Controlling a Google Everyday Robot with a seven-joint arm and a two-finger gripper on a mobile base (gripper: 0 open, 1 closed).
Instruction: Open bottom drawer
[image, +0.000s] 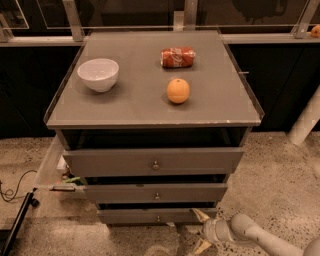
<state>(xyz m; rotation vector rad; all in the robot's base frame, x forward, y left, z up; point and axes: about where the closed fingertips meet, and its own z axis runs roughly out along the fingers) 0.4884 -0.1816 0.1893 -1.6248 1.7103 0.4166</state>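
The bottom drawer (150, 216) sits lowest in the grey cabinet, just above the speckled floor (280, 170), with a small round knob (158, 218) at the middle of its slim front; above it are the middle drawer (190, 193) and the top drawer (200, 160), each with a dark gap over its front; the hand (201, 231) is low at the cabinet's right corner, beside the bottom drawer's right end, its two fingers spread apart and gripping nothing, the upper fingertip (200, 215) close against that end; on the worktop (135, 105) stand a white bowl (98, 74), a red can (178, 57) lying on its side, and an orange (178, 91), all well apart.
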